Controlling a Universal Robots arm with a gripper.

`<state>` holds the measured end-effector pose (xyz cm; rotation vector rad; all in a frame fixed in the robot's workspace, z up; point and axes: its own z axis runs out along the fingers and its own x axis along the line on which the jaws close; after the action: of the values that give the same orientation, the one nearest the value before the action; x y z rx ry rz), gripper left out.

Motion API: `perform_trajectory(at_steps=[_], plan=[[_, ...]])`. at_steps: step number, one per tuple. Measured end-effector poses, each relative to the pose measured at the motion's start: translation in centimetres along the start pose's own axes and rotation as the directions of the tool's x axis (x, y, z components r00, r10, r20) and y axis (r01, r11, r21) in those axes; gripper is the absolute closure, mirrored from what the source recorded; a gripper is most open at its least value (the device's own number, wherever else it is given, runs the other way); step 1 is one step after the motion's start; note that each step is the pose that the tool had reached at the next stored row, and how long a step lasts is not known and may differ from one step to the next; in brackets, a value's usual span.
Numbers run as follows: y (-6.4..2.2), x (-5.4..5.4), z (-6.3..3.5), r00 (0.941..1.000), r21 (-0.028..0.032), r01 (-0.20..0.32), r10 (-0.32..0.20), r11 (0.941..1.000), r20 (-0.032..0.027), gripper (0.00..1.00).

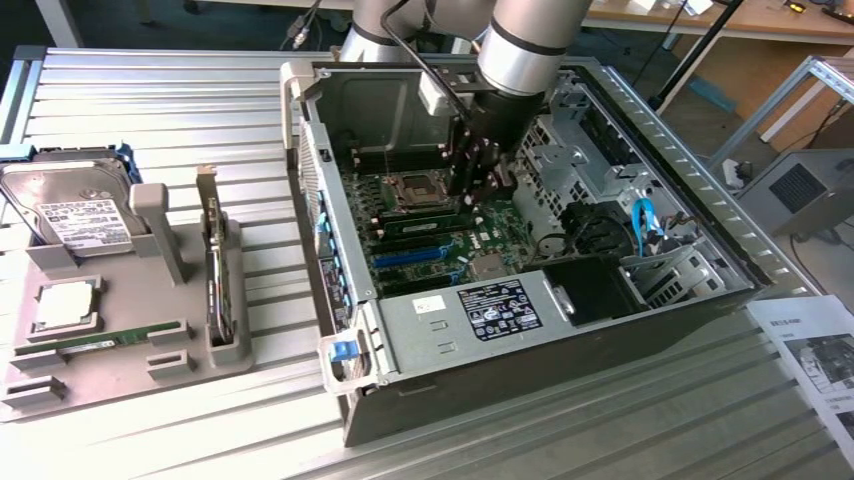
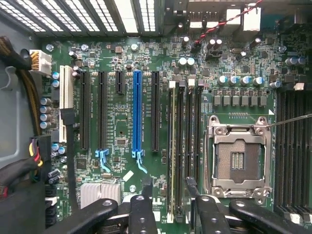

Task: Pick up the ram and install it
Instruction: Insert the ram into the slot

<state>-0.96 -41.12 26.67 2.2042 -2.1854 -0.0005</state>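
A long thin green ram stick (image 2: 171, 146) stands edge-on in a memory slot of the motherboard (image 2: 117, 156), right beside the empty CPU socket (image 2: 238, 158). My gripper (image 2: 168, 187) hangs over the stick's near end, open. One black finger (image 2: 146, 190) is on each side of the stick, with a gap to it. In the exterior view the gripper (image 1: 478, 195) is lowered into the open computer case (image 1: 534, 320), above the motherboard. A second green ram stick (image 1: 104, 341) stands on its long edge in the grey parts tray (image 1: 80, 385) at the exterior view's left.
The tray also carries a silver hard drive (image 1: 74, 215), an upright expansion card (image 1: 214, 270) and a square chip (image 1: 64, 303). A blue expansion slot (image 2: 137, 112) and black slots run beside the ram. Cable bundles (image 2: 24, 165) and the case walls close in around the arm.
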Motion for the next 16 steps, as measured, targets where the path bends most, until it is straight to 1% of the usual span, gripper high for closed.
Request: perform_trajectory(at_steps=[9,16], plan=[[0.04,0.0,-1.27,1.0000,0.0000,0.000,0.000,1.0000,-0.0064,0.62],[0.06,0.0,-2.27,1.0000,0.0000,0.000,0.000,1.0000,-0.0099,0.62]])
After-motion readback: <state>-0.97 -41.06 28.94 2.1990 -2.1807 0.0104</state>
